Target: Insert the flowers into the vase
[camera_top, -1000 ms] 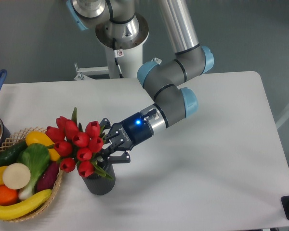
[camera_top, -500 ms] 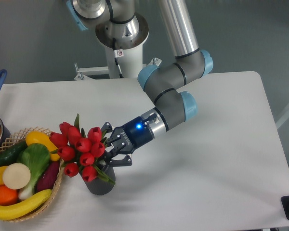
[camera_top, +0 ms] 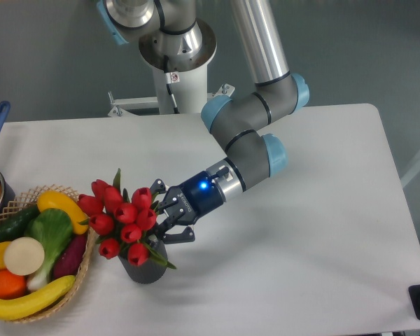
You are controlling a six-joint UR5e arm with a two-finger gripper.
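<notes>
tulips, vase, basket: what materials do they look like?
Flowers: probably plastic; the red buds are glossy and uniform. Vase: dark grey and matte, perhaps ceramic or plastic, can't tell. Basket: woven wicker, tan weave visible along the rim.

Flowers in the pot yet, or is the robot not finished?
Nearly. The flowers are picked up and sit right over the vase, stems pointing into its mouth. The gripper is clamped on the bunch, which leans left toward the basket. Left to do: let go and pull away.
</notes>
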